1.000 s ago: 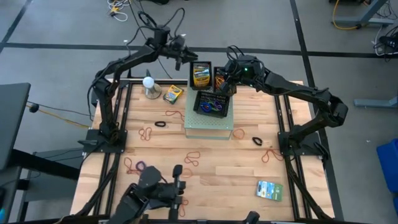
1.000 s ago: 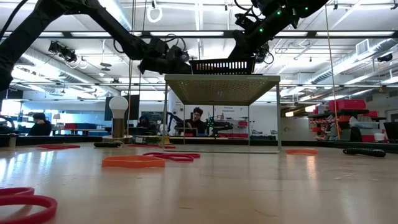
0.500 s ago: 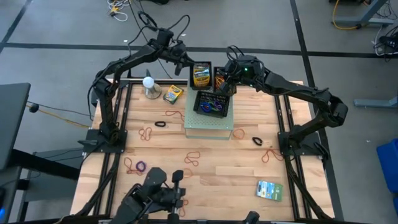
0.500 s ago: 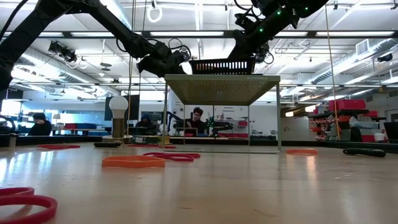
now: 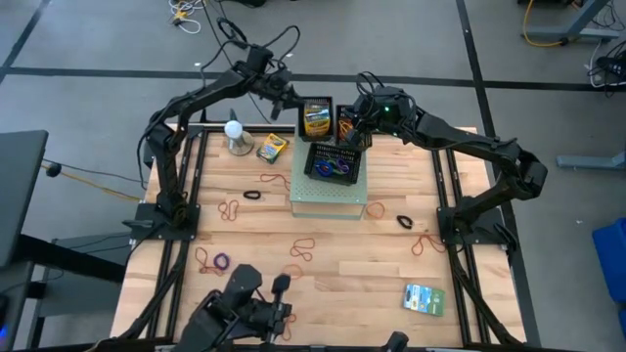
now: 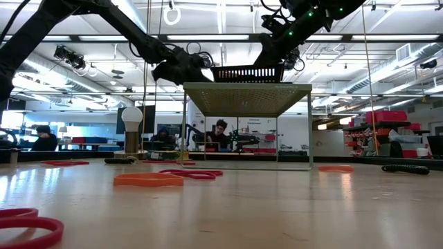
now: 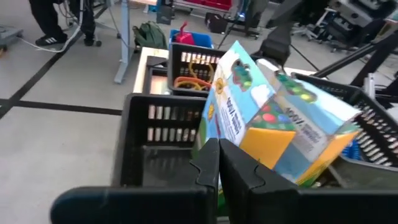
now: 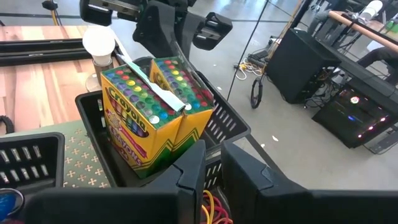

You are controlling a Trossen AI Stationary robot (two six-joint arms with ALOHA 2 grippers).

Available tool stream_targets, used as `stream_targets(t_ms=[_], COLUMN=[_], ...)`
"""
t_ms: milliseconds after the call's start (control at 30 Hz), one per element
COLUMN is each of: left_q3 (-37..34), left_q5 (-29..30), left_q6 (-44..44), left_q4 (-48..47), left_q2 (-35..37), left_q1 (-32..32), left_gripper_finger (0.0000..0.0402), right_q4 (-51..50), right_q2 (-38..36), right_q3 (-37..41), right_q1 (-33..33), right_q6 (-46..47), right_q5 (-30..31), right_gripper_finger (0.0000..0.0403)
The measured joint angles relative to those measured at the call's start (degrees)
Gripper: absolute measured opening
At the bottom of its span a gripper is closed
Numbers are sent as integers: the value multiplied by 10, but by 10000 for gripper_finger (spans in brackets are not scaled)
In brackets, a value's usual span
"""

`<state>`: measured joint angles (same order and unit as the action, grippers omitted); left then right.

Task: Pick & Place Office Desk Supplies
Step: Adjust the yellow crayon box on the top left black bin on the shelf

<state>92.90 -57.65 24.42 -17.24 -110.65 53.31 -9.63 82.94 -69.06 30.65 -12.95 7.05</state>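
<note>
Two yellow-green crayon boxes (image 8: 152, 118) stand tilted in a black mesh basket (image 5: 316, 117) at the table's far edge. My left gripper (image 7: 219, 168) hovers shut at that basket's left rim and holds nothing. Beside it stands a second basket (image 5: 347, 125) with orange rubber bands (image 8: 211, 208), and my right gripper (image 8: 213, 168) is part open at it. A third basket (image 5: 333, 161) with blue and purple bands rests on a green stand (image 5: 328, 196). Another crayon box (image 5: 272, 147) lies on the table. My right gripper has nothing between its two fingers. The fingers come slanting down from the table's right. What the rubber-band basket rests on cannot be told.
A white ball on a round base (image 5: 234, 132) stands at the far left. Loose rubber bands (image 5: 232, 210) lie scattered over the wooden table, and a green-blue packet (image 5: 424, 298) lies near the right front corner. Arm frames run along both sides.
My left gripper has tipped and turned a little beside the crayon basket, staying in about the same place.
</note>
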Motion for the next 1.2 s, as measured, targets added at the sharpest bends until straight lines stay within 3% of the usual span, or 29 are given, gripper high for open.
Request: stream_targets(t_ms=[233,667,933,1200], left_q3=[0,0,0,0], left_q5=[0,-10,101,103], left_q6=[42,42,59,76], left_q4=[-50,-66,-41,-40], left_q2=[13,13,13,14], left_q1=[-8,-9,-36,-55], left_gripper_finger=[14,14,14,14], right_q4=[0,0,0,0], right_q2=[0,0,0,0], right_q3=[0,0,0,0], right_q1=[0,0,0,1], right_q6=[0,0,0,0], right_q5=[0,-4,-11,-13], right_gripper_finger=[61,61,61,61])
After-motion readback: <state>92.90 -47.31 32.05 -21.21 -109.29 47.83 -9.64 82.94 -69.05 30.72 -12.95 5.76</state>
